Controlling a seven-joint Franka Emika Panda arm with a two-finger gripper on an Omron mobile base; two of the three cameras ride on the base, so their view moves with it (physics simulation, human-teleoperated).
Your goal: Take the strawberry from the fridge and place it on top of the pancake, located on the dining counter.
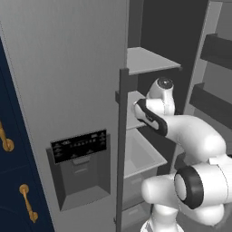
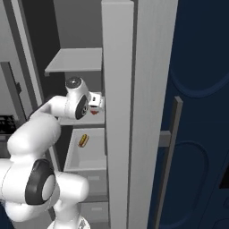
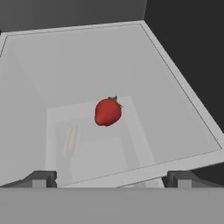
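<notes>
You face the fridge point(image 1: 68, 68), its left door shut and carrying the dark dispenser panel point(image 1: 79, 145), its right compartment open; the left base view gives you that panel and the navy cabinet point(image 1: 11, 172) with gold handles beside it. The white arm point(image 1: 195, 140) reaches into the open compartment between the upper shelf point(image 1: 149, 59) and the drawer point(image 1: 142, 156) below. From the right base view you see the open door's edge point(image 2: 117, 112) in the foreground, a navy cabinet front point(image 2: 201, 112) to its right, and in the drawer a small orange-brown hot dog. That view also shows the claw point(image 2: 97, 102) over the middle shelf point(image 2: 96, 118), with a red speck just beneath it. In the hand view the strawberry point(image 3: 108, 111) lies on that translucent shelf, centred ahead of the claw point(image 3: 111, 179), whose fingertips point(image 3: 43, 178) stand spread wide, released and apart from the berry.
</notes>
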